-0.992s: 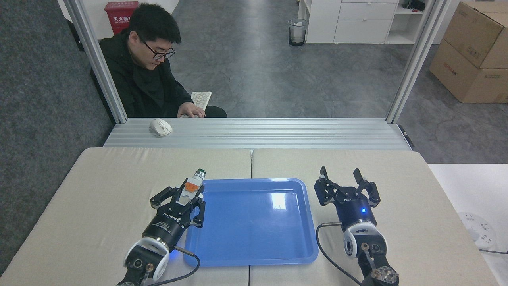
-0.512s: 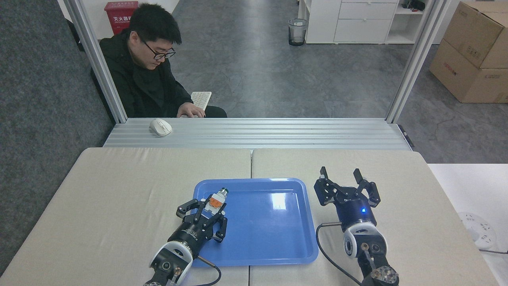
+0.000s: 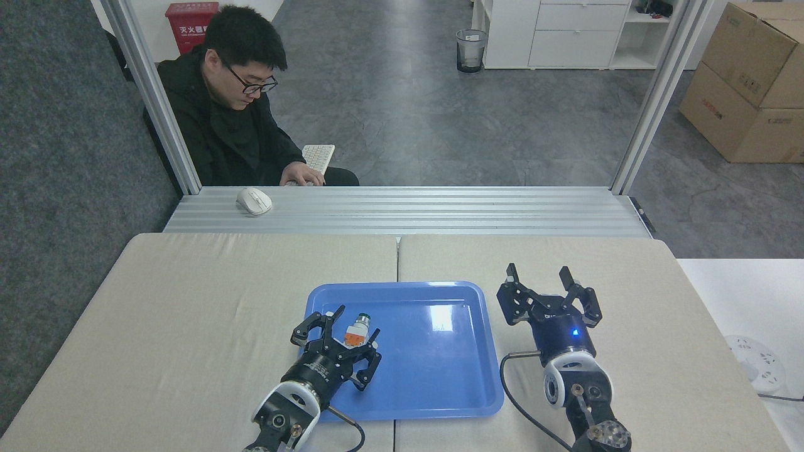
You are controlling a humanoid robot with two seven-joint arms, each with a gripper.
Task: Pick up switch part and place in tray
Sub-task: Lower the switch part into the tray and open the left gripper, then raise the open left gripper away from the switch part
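Jaws of the left gripper [image 3: 352, 336] are standing spread apart over the left half of the tray [image 3: 440, 389], and the switch part [image 3: 356, 331] is sitting between them. I cannot tell for sure whether the fingers are touching it or are already apart from it; they look too wide to be squeezing.

I am judging the switch part to be light and stiff, a hard plastic body that is not bending under a grip. Its white block with the orange middle is giving flat sides, and this is the better place to take hold. Its silver-green tip is round and looks smooth, so I think it is slipping easily if pinched there. Such a small piece is also tipping or rolling easily on the glossy blue floor of the tray.

On the other side, the right gripper [image 3: 548, 290] is hanging above the desk [image 3: 188, 301] just beside the right rim of the tray, with its jaws open and holding nothing.

Behind the desk a person [image 3: 232, 125] is sitting at a keyboard [image 3: 318, 157], and a white mouse [image 3: 254, 201] is lying on the metal ledge.
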